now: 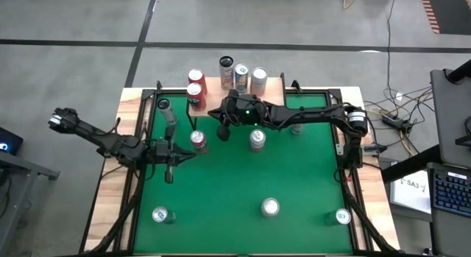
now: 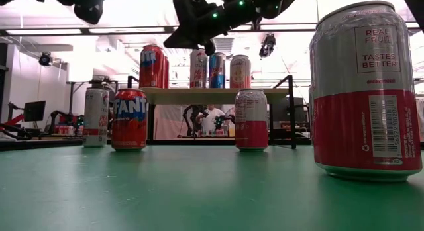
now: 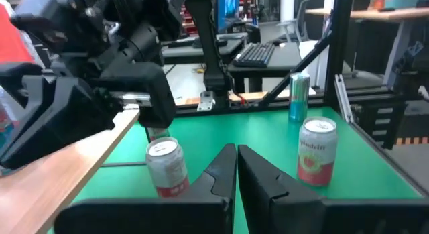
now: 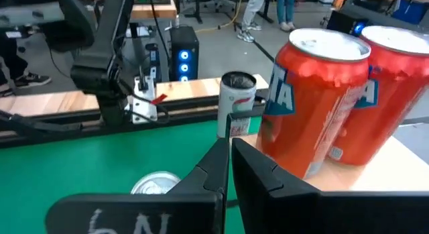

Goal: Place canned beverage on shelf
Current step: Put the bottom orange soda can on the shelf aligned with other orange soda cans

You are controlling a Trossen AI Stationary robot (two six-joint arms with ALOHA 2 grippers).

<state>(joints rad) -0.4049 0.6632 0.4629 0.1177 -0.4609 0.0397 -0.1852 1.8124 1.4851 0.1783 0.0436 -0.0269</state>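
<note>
The shelf (image 1: 221,86) stands at the table's far middle, its wood top (image 2: 199,92) on black legs. On it stand two red cans (image 1: 195,84) at its left end and three more cans (image 1: 241,71). My right gripper (image 1: 215,114) is shut and empty. It points toward the table's left, just in front of the shelf's near edge, with the red cans (image 4: 312,100) close ahead. My left gripper (image 1: 190,152) is shut and empty, high over the table's left part beside a red Fanta can (image 1: 199,139). That can stands upright on the green top (image 2: 129,118).
Other cans stand upright on the green top: a white-and-red one (image 1: 257,139) in the middle, one (image 1: 163,106) at the far left, one under the right arm (image 1: 296,128), and three along the near side (image 1: 160,214) (image 1: 270,207) (image 1: 342,216). A black frame (image 1: 346,161) borders the table.
</note>
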